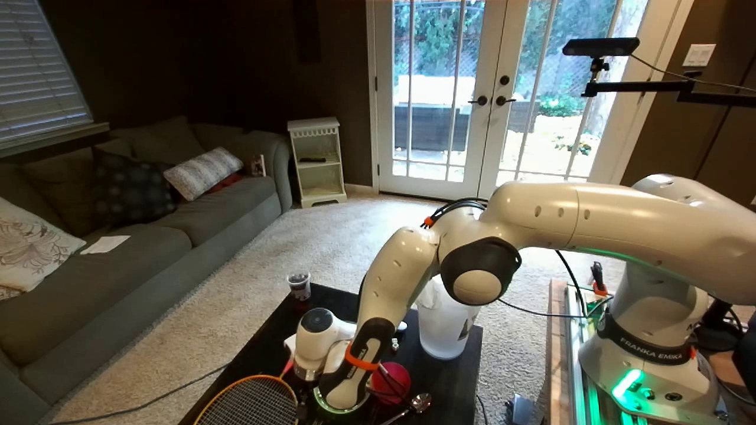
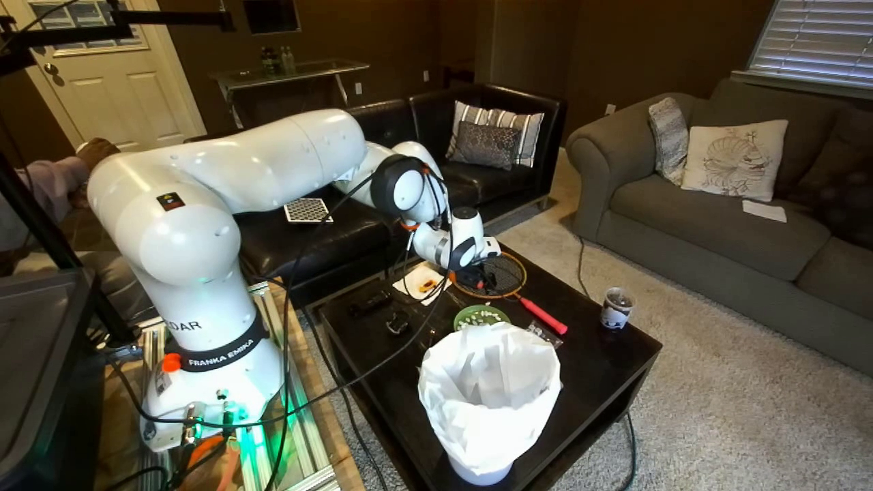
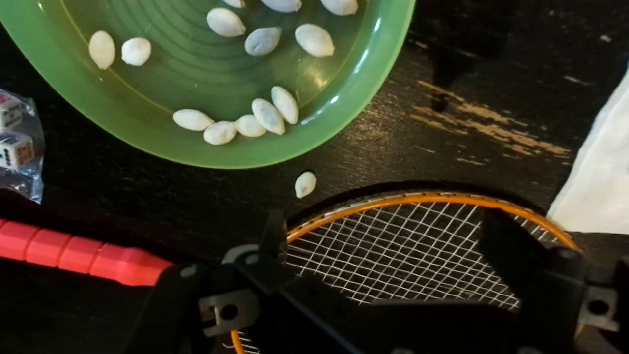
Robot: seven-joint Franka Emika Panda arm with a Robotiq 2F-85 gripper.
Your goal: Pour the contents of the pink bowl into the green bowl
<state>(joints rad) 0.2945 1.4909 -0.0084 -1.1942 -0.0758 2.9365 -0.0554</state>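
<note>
"Pink bowl [image 1: 394, 375], where do we see it?"
"We start at our end effector [image 3: 385, 223]: released, jaws well apart over the racket [image 3: 408, 250]."
"And near that?"
"We see the green bowl [image 3: 236, 155] with pale bits [image 3: 314, 40] inside, and one loose bit [image 3: 305, 184] on the surface [image 3: 147, 196] between bowl and racket."
"Our pink one?"
"In an exterior view, we find it on the surface near the white container [image 1: 446, 330]."

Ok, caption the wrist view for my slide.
Pale seeds in a green bowl, one stray seed on the dark table, jaws open above a racket.
</note>
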